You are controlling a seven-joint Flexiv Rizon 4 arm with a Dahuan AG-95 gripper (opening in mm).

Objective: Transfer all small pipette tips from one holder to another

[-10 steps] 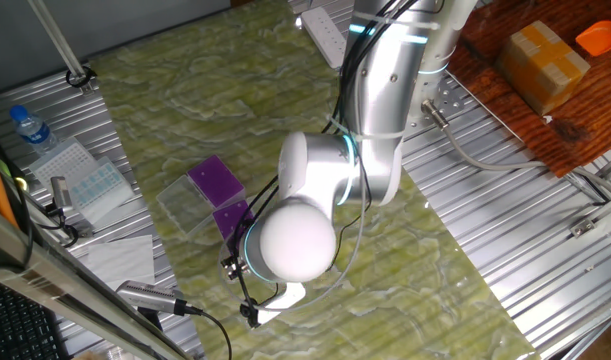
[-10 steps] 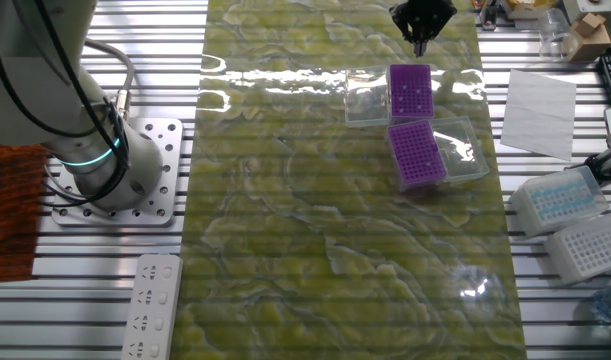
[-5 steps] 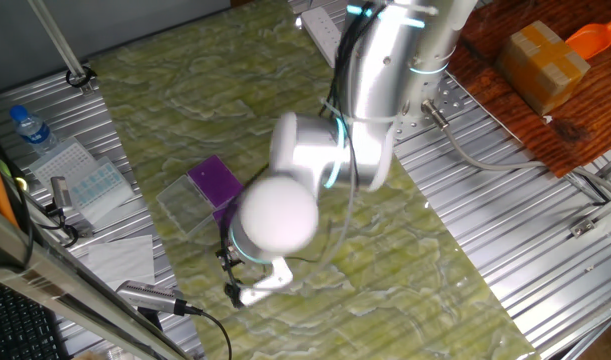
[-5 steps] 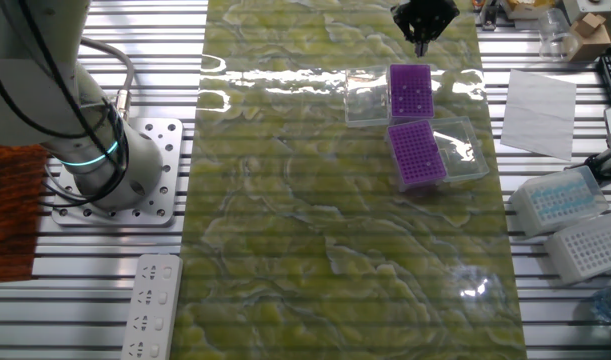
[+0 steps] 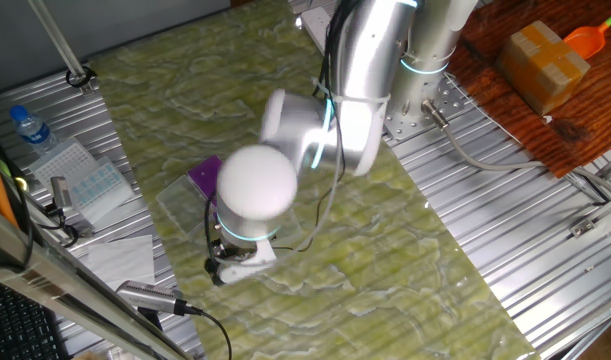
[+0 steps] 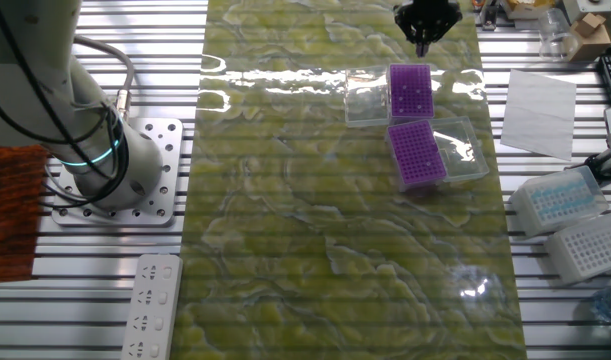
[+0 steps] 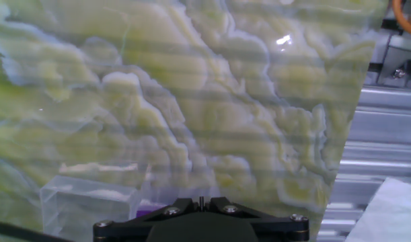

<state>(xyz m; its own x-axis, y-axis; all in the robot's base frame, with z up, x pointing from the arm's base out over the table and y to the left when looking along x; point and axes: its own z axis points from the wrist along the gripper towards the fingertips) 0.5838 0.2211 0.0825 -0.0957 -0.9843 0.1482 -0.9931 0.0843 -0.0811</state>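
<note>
Two purple holders lie side by side on the green marbled mat. The far holder [image 6: 411, 92] shows a few pale dots, the small pipette tips [image 6: 406, 86]. The near holder [image 6: 417, 153] shows rows of holes. My gripper [image 6: 422, 42] hangs just beyond the far holder's far edge, its black fingers pressed together to a point. In the hand view the gripper [image 7: 201, 200] is at the bottom edge, jaws together with only a thin sliver between them; no tip shows in them. In the one fixed view the arm hides most of a purple holder [image 5: 204, 174], and the gripper [image 5: 217, 272] is low.
Clear lids [image 6: 365, 98] [image 6: 463, 148] lie open beside the holders; one shows in the hand view [image 7: 84, 202]. White paper [image 6: 541, 112] and two tip boxes [image 6: 560, 195] [image 6: 585, 245] sit to the right. A power strip [image 6: 153, 305] and the arm's base [image 6: 95, 160] are to the left.
In the one fixed view the arm's elbow and wrist have swung left over the holders. In the other fixed view the gripper has shifted only slightly. The holders have not moved.
</note>
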